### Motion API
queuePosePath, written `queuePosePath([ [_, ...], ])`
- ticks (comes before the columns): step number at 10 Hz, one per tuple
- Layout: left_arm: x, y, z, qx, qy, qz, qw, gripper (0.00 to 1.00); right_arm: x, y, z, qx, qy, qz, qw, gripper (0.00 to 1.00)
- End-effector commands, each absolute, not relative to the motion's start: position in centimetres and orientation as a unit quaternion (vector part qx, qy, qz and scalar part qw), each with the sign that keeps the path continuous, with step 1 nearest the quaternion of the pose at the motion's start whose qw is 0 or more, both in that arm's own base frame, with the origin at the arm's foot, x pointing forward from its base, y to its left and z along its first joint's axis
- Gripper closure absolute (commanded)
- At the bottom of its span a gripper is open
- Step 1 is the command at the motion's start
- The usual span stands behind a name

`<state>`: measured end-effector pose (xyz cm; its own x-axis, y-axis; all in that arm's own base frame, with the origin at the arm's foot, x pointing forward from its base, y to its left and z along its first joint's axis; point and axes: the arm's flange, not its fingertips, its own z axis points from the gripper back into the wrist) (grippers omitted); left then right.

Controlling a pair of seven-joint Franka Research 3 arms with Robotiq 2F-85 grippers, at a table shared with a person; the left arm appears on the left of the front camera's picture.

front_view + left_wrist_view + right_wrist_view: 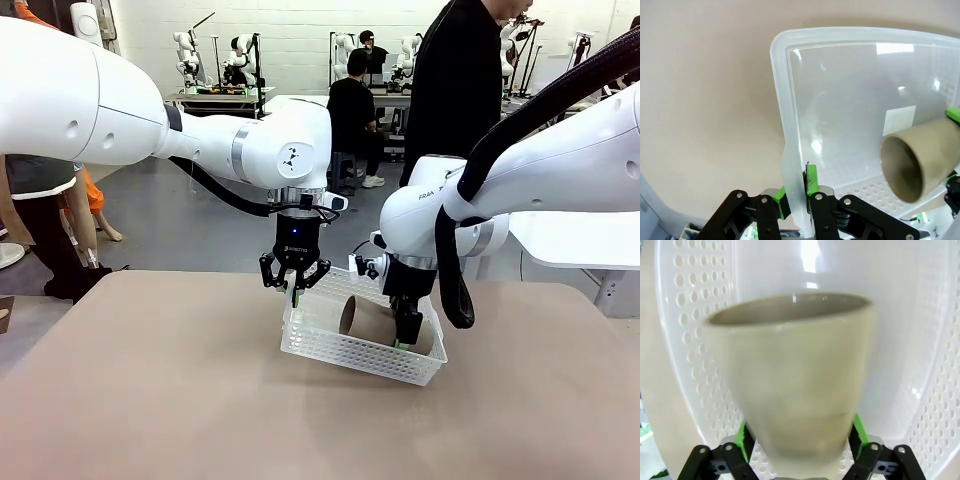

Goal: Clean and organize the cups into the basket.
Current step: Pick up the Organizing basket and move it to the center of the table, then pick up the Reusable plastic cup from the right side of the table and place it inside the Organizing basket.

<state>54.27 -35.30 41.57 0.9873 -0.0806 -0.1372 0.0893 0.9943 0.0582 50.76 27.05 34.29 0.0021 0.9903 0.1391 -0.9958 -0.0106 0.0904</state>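
The white perforated basket (352,357) stood on the tan table (150,400) and served as the reference for all positions. The left gripper (293,288) sat at the basket's left end wall, pointing down, with its jaws closed on that wall. In the left wrist view one green pad lay on the inner face of the rim and the other on the outer face, with the plastic pinched between them. One tan-brown cup (366,318) was inside the basket, toward its right end. It was tipped on its side, with the open mouth facing the left end wall and the narrow base toward the right gripper (408,336). That gripper reached down into the basket's right end. Its two green pads flanked the cup's base, one on each side, at roughly the width of the cup. The cup appeared blurred in the right wrist view, so it could not be determined whether the pads were pressing on the cup or standing just clear of it. Whether the cup rested on the basket floor or hung above it could not be determined either.
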Motion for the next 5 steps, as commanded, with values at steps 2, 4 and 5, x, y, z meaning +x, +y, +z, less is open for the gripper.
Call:
queuePosePath([
  [2,54.21,-35.19,41.63,0.032,0.068,-0.043,0.996,1.0,50.28,26.25,34.94,0.087,-0.031,0.714,0.694,0.0],
  [4,54.21,-35.19,41.63,0.032,0.068,-0.043,0.996,1.0,50.37,26.36,35.36,0.081,-0.036,0.714,0.695,0.0],
  [5,54.21,-35.19,41.63,0.032,0.068,-0.043,0.996,1.0,50.37,26.37,35.66,0.078,-0.041,0.715,0.694,0.0],
])
